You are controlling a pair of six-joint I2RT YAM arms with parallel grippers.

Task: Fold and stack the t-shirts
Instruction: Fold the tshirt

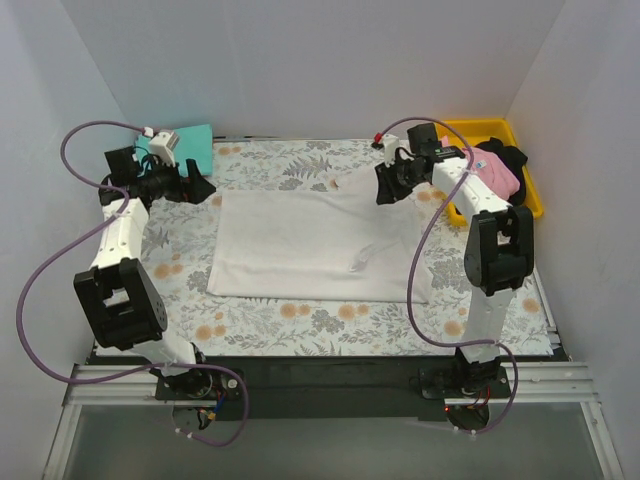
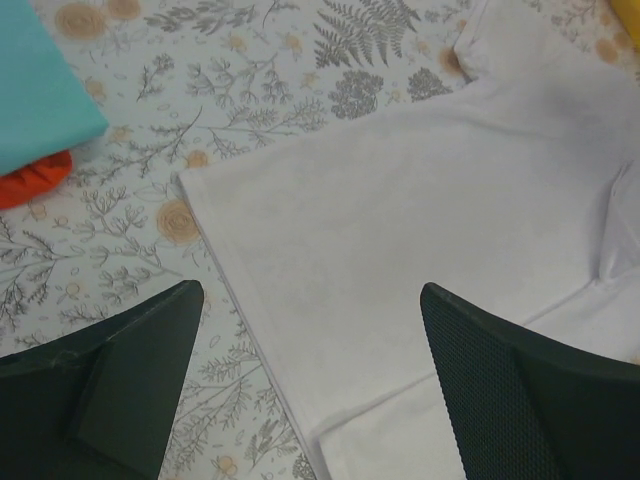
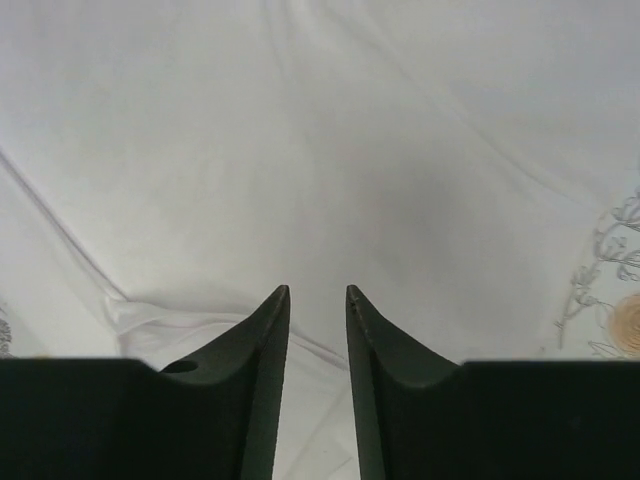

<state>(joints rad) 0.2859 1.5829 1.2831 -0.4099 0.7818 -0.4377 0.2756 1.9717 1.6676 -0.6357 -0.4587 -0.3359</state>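
Observation:
A white t-shirt (image 1: 310,245) lies spread flat on the middle of the table, partly folded into a rectangle. My left gripper (image 1: 205,188) hovers over its far left corner, jaws wide open and empty; the left wrist view shows that corner (image 2: 400,230) between my left gripper's (image 2: 312,300) fingers. My right gripper (image 1: 383,192) is low over the far right part of the shirt. In the right wrist view my right gripper (image 3: 317,290) has a narrow gap between its jaws, with white cloth (image 3: 320,150) lying below and nothing pinched. A folded teal shirt (image 1: 197,140) lies at the back left, on top of an orange one (image 2: 35,180).
A yellow bin (image 1: 500,130) at the back right holds a pink shirt (image 1: 497,170) and a black shirt (image 1: 512,157). The floral table cloth (image 1: 300,320) covers the table. White walls close in the back and both sides.

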